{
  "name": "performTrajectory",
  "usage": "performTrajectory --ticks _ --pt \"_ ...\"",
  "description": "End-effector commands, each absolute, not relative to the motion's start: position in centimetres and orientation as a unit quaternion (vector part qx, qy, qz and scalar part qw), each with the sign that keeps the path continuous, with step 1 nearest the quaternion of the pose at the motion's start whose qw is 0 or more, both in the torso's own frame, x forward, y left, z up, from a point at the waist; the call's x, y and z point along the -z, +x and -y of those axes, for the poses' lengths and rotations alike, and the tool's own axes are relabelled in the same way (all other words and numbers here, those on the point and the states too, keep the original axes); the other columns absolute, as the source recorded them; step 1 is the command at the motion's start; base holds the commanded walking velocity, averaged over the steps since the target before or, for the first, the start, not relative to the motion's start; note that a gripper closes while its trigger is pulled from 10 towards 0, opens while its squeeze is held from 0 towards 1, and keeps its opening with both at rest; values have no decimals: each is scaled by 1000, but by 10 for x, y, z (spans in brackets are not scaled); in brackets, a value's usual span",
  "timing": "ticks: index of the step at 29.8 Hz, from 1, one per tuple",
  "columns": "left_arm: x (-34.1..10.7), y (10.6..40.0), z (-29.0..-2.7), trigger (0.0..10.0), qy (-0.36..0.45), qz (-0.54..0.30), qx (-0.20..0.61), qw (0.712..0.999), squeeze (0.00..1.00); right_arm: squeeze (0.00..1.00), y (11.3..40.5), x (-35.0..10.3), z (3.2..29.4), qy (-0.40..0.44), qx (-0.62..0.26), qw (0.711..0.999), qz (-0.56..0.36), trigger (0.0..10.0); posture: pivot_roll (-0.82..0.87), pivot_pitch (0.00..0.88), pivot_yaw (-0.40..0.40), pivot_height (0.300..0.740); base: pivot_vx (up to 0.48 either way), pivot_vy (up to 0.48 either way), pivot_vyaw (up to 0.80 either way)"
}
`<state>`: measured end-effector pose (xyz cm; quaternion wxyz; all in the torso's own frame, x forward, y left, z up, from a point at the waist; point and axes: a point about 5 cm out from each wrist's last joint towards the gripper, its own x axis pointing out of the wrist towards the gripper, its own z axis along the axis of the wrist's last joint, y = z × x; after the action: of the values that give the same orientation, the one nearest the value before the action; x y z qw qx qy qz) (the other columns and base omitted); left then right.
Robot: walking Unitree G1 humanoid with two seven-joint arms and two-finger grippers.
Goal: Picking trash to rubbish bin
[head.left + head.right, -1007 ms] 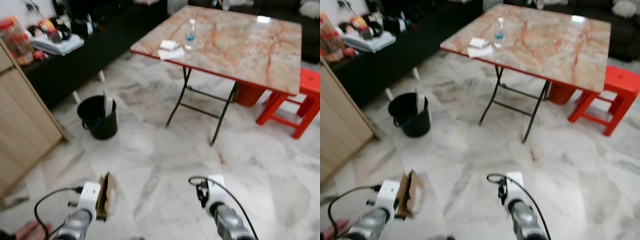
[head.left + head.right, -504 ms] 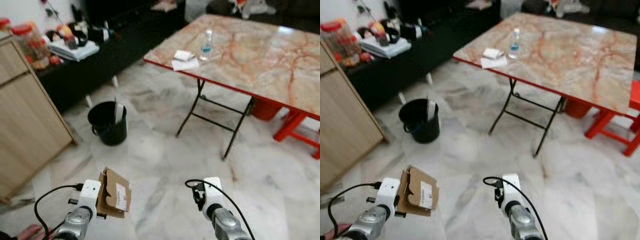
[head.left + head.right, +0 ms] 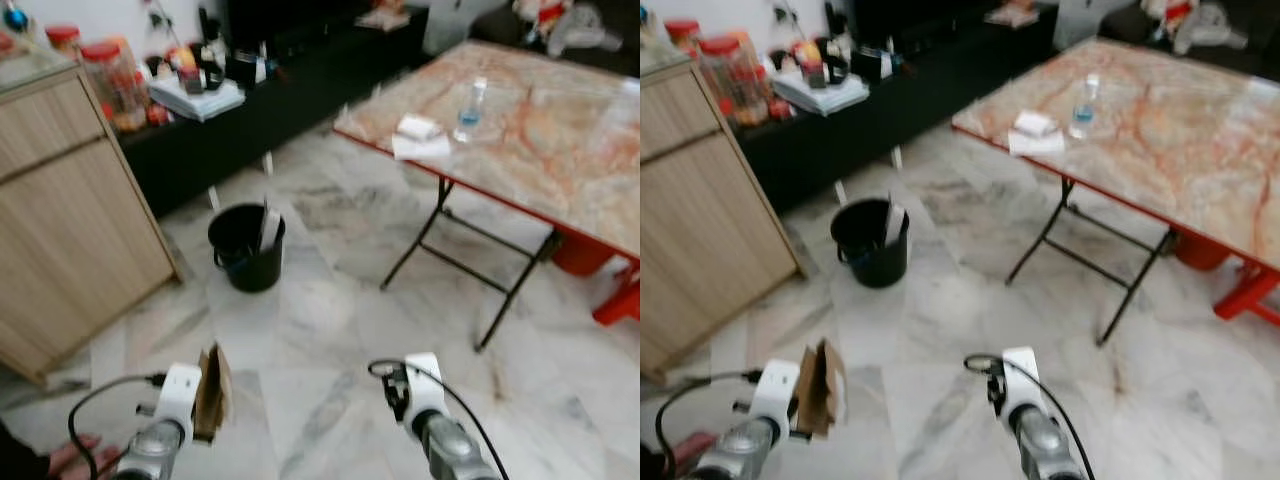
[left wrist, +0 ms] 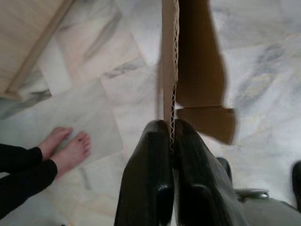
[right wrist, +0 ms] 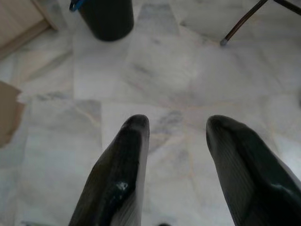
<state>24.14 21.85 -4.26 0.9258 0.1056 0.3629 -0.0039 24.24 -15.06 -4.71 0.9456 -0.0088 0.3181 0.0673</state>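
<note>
A: Cardboard (image 4: 193, 70) — where does it sit?

B: Between the black fingers (image 4: 146, 174) of the left gripper (image 4: 171, 141), which are pressed together on its corrugated edge. The brown piece hangs edge-on above the marble floor (image 3: 330, 330), low at the robot's left.

A: And the right gripper (image 5: 176, 129)?

B: Its two fingers stand apart with nothing between them, hovering over pale floor tiles.

A: Where is the rubbish bin (image 3: 247, 247)?

B: It is a black bucket on the floor ahead and a little to the left, well apart from the cardboard, with a pale flat thing sticking up inside it. A wooden cabinet (image 3: 70, 210) stands to its left, and a long dark low unit (image 3: 260, 110) carrying jars and clutter runs behind it.

A: Anything on the table (image 3: 540, 140)?

B: A small water bottle (image 3: 468, 100) and some white paper (image 3: 418, 138) near its left corner. A red stool (image 3: 620, 300) shows under the table's right side.

A: Any person?

B: Bare feet (image 4: 66, 148) and a dark trouser leg show on the floor in the left wrist view.
</note>
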Motion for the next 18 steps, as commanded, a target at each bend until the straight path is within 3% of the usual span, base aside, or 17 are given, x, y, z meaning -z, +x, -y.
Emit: performTrajectory --ticks 1,10,15,18 --pt "44 240 -217 10000 106 -367 4 924 0 0 240 49 156 -2 -55 945 -322 10000 143 68 -15 740 352 0 0" --pt "44 241 -216 10000 103 -366 3 925 0 0 241 48 157 -12 -61 945 -321 10000 139 75 -20 740 351 0 0" --pt "42 243 -217 10000 103 -364 1 925 0 0 241 48 154 -14 -62 945 -320 10000 142 105 -14 740 352 0 694" --pt "42 243 -218 10000 103 -363 -1 926 0 0 240 48 153 -3 -59 946 -319 10000 144 113 -13 740 354 0 0"
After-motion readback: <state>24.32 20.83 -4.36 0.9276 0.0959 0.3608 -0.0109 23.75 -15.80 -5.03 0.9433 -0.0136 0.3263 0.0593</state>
